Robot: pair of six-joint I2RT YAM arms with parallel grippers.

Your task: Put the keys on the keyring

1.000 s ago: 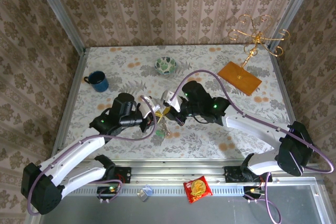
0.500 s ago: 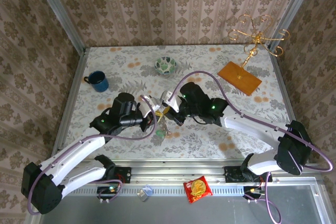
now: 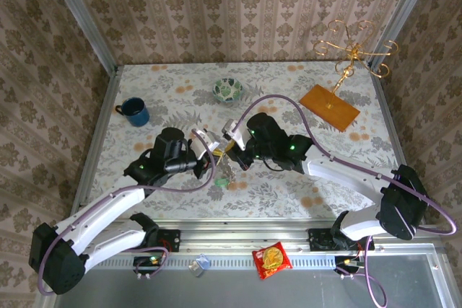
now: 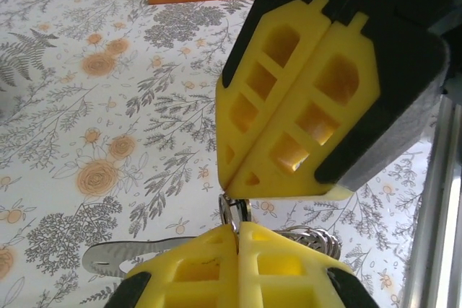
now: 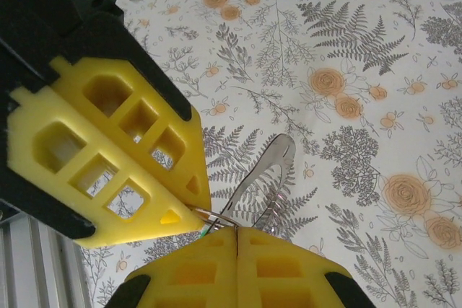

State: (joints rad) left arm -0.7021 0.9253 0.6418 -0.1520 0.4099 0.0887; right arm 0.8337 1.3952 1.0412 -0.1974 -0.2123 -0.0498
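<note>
Left gripper (image 4: 237,230) and right gripper (image 5: 237,234) seemingly pinch the keys (image 4: 312,234).

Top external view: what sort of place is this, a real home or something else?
Probably a staged robot test booth, not a home: wallpapered panels held in a bare aluminium frame, a floral tablecloth, and a metal mounting rail at the near edge.

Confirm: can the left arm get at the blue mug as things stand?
Probably, path-wise: bare table lies between the left claw and the blue mug. But that claw is shut on the keys, as is the right claw, tip to tip.
</note>
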